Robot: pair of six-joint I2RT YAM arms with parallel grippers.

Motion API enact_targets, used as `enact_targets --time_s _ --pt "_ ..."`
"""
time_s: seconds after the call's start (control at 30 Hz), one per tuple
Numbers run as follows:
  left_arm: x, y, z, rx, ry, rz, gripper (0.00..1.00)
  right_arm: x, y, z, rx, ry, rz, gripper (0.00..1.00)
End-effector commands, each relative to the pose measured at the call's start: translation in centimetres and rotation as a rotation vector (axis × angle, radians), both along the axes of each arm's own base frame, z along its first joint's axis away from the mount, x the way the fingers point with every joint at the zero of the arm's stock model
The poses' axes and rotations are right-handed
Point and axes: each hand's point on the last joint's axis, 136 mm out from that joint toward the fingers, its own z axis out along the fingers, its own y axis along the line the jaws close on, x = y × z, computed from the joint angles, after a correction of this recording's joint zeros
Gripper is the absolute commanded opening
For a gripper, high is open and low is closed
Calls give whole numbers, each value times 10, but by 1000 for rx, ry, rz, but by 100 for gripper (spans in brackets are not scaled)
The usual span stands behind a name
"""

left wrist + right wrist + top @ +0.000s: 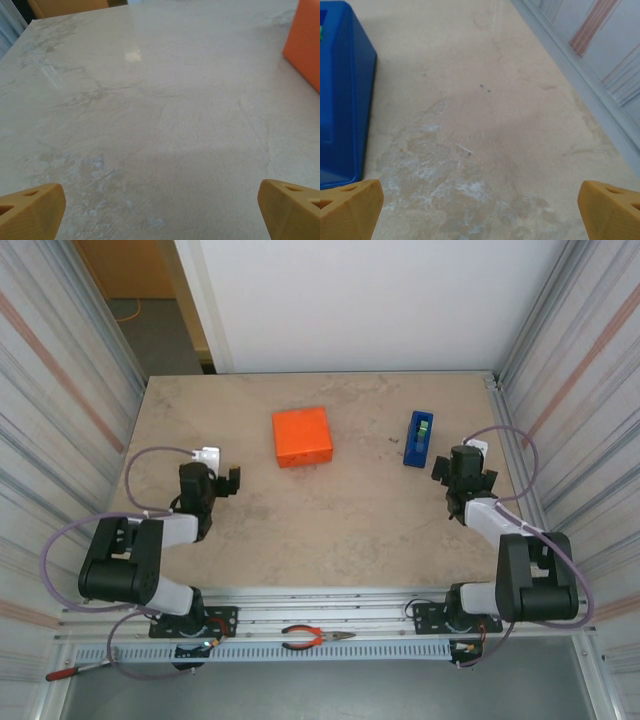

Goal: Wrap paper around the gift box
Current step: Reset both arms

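The orange gift box (302, 436) lies flat on the beige table's far middle.

L end effector (160, 212), R end effector (480, 212): jaws wide

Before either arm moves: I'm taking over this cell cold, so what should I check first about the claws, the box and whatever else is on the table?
1. Left claw open, nothing between its fingers: ok.
2. Right claw open, nothing between its fingers: ok.
3. Gift box lying flat on the table, apart from both claws: ok.
4. Tape dispenser upright, apart from the box, just to the left of the right claw: ok.
5. Whether the box's orange skin is already finished wrapping: cannot tell.
6. Pliers on the rail by the arm bases, off the table: ok.
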Motion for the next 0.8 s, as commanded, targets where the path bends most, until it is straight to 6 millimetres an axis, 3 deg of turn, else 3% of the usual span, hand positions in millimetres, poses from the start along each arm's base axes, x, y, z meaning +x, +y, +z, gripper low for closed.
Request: enact_targets --time_s 0.0,0.23,0.4,0.77 --pt "-1 -23 9 -42 -91 -191 99 18 8 2 20 -104 46 98" --pt "9 -18 5 -104 -46 -198 99 31 26 6 10 -170 185 98" --pt "12 -8 3 -109 -27 -140 99 27 21 -11 16 -243 183 98" --pt "16 0 1 -114 -11 -92 99 34 28 -17 99 -208 270 98"
